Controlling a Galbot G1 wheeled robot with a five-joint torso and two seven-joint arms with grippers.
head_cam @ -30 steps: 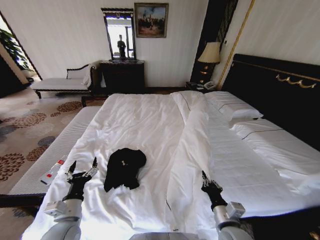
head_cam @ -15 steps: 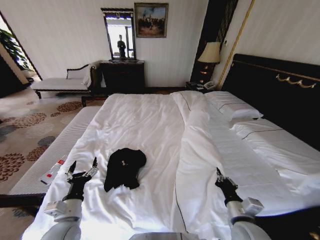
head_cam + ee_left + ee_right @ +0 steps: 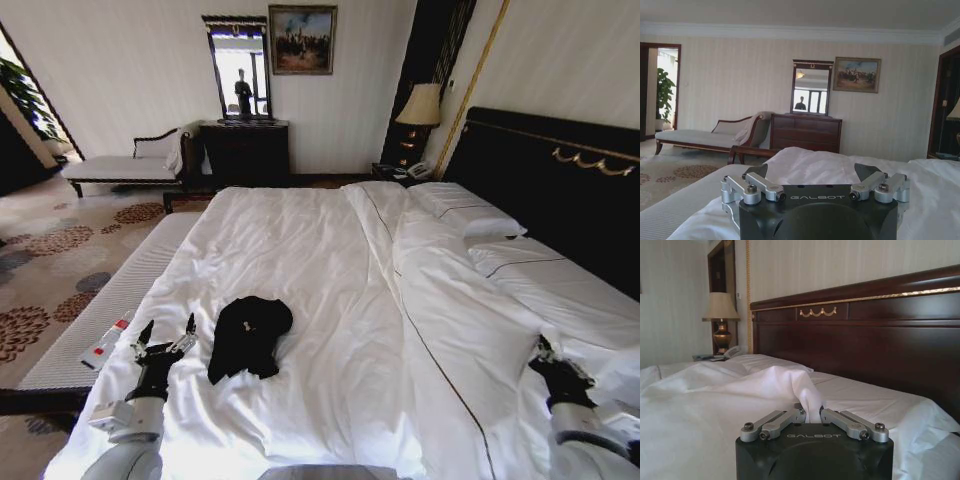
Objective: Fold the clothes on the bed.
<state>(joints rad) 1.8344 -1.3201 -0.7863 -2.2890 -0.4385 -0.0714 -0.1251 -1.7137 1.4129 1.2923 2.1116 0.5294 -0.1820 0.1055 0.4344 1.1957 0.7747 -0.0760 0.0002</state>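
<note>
The clothes, a black T-shirt, lie crumpled on the near left part of the bed. My left gripper hovers just left of the shirt, open and holding nothing; the left wrist view shows this left gripper with its fingers spread wide. My right gripper is far out at the bed's right side near the dark headboard. In the right wrist view, the right gripper is shut on a fold of the white duvet, which now lies spread across the bed.
White pillows lie along the headboard. A grey bench with a small red-and-white object runs along the bed's left side. A chaise, dresser and lamp stand by the far wall.
My right gripper has moved right toward the headboard side, dragging the duvet's folded edge with it and flattening the ridge at mid-bed. The left arm and the shirt have stayed put.
</note>
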